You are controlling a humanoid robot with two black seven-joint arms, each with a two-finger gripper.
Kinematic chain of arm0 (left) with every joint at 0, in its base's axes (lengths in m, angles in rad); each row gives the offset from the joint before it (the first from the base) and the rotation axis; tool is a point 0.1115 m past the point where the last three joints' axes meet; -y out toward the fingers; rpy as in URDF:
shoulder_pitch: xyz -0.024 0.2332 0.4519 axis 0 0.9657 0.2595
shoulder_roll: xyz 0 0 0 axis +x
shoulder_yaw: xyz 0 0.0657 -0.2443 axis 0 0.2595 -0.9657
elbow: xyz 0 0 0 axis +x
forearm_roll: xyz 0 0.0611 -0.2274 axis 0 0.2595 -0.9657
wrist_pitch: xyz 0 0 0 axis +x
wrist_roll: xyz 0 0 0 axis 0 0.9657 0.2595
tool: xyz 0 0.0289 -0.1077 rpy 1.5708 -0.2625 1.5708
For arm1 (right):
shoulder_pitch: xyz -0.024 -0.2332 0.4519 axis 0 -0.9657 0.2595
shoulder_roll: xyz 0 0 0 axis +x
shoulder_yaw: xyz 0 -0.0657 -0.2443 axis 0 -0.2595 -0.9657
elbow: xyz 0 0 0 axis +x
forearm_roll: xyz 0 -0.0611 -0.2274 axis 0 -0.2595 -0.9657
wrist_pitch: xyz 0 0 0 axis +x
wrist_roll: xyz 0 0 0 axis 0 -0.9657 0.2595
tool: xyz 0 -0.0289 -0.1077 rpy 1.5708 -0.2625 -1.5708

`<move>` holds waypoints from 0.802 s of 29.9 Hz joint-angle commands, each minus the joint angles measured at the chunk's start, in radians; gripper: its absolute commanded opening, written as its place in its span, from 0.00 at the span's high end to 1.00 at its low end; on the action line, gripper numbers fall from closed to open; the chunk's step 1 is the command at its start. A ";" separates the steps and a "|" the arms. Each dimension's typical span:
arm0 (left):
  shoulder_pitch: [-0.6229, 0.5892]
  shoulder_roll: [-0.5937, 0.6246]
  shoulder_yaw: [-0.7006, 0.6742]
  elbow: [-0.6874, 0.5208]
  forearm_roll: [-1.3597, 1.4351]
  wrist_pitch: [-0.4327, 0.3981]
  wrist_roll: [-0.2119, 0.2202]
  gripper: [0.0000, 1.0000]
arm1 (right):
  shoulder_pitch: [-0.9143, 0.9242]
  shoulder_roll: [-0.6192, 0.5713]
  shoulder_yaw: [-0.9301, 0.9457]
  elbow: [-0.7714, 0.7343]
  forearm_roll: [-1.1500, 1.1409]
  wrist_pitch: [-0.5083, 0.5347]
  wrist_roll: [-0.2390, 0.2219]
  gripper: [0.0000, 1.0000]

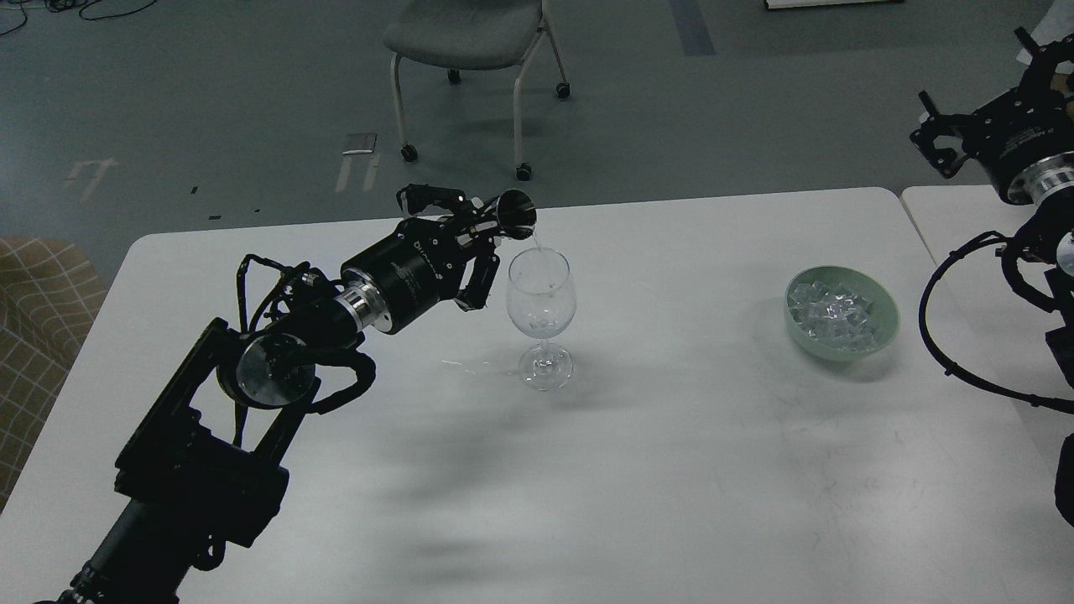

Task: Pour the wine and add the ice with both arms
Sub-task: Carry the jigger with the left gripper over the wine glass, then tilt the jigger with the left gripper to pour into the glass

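My left gripper (482, 231) is shut on a small dark metal cup (513, 214) and holds it tipped over the rim of the clear wine glass (541, 294). The glass stands upright mid-table. A thin stream of clear wine (538, 245) falls from the cup's lip into the glass. A pale green bowl (881, 335) of ice cubes (835, 310) sits on the right side of the white table (671, 470). My right gripper (980, 94) is raised at the far upper right, open and empty, well above and behind the bowl.
A grey wheeled chair (470, 33) stands on the floor behind the table. A second white table (948, 226) adjoins on the right, under my right arm. A checked seat (33, 319) is at the left edge.
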 commanded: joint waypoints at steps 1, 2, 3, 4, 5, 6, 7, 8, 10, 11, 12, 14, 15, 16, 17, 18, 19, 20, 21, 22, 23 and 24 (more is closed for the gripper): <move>-0.015 0.012 0.001 -0.001 0.005 0.000 0.005 0.89 | 0.000 0.005 0.001 0.001 0.000 0.000 0.000 0.00; -0.019 0.013 0.001 -0.001 0.011 0.000 0.005 0.89 | 0.000 0.005 0.001 0.001 0.000 0.000 0.000 0.00; -0.026 0.015 0.001 -0.001 0.025 0.000 0.006 0.89 | 0.000 0.005 0.001 0.001 0.000 0.000 0.000 0.00; -0.026 0.013 0.001 -0.001 0.030 0.000 0.006 0.89 | 0.000 0.005 0.001 0.001 0.000 0.000 0.000 0.00; -0.027 0.013 0.001 -0.003 0.040 0.000 0.006 0.89 | 0.000 0.005 0.001 0.001 0.000 0.000 0.000 0.00; -0.027 0.013 0.001 -0.003 0.045 0.000 0.006 0.89 | 0.000 0.004 0.001 0.001 0.000 0.000 0.000 0.00; -0.030 0.013 0.001 -0.003 0.050 -0.002 0.008 0.89 | 0.000 0.002 0.001 0.001 0.000 0.000 0.000 0.00; -0.033 0.013 0.003 -0.003 0.054 -0.002 0.008 0.89 | 0.000 0.001 0.001 0.001 0.000 0.000 0.000 0.00; -0.038 0.015 0.003 -0.004 0.062 -0.002 0.008 0.89 | 0.000 -0.001 0.001 0.001 0.000 0.001 0.000 0.00; -0.039 0.016 0.003 -0.004 0.073 -0.002 0.011 0.89 | 0.000 -0.002 0.001 0.001 0.000 0.001 0.000 0.00; -0.039 0.018 0.003 -0.004 0.077 -0.002 0.012 0.89 | 0.000 -0.002 0.001 0.001 0.000 0.001 0.000 0.00; -0.044 0.022 0.003 -0.012 0.094 -0.003 0.022 0.89 | 0.000 -0.004 0.006 0.000 0.000 0.001 0.001 0.00; -0.044 0.022 0.003 -0.012 0.094 -0.003 0.022 0.89 | 0.000 -0.004 0.006 0.000 0.000 0.001 0.001 0.00; -0.050 0.024 0.003 -0.014 0.099 -0.003 0.023 0.89 | 0.000 -0.003 0.017 0.000 0.000 0.003 0.001 0.00; -0.050 0.025 0.003 -0.020 0.100 -0.006 0.025 0.89 | 0.000 -0.002 0.027 0.000 0.000 0.003 0.001 0.00; -0.052 0.029 0.003 -0.023 0.100 -0.009 0.026 0.89 | 0.000 -0.002 0.030 0.001 0.000 0.003 0.000 0.00; -0.052 0.033 0.003 -0.026 0.102 -0.015 0.026 0.89 | 0.000 -0.002 0.034 0.000 0.000 0.003 0.000 0.00; -0.052 0.041 0.003 -0.029 0.105 -0.020 0.026 0.89 | 0.000 -0.002 0.034 0.001 0.000 0.003 0.000 0.00; -0.052 0.041 0.003 -0.029 0.105 -0.020 0.026 0.89 | 0.000 -0.002 0.034 0.001 0.000 0.003 0.000 0.00; -0.052 0.050 0.003 -0.036 0.116 -0.023 0.026 0.89 | 0.000 -0.004 0.035 0.001 0.000 0.003 0.000 0.00; -0.052 0.055 0.003 -0.041 0.126 -0.025 0.026 0.89 | 0.000 -0.004 0.035 0.001 0.000 0.003 0.000 0.00; -0.053 0.055 0.003 -0.041 0.131 -0.025 0.026 0.89 | 0.000 -0.004 0.035 0.001 0.000 0.003 0.000 0.00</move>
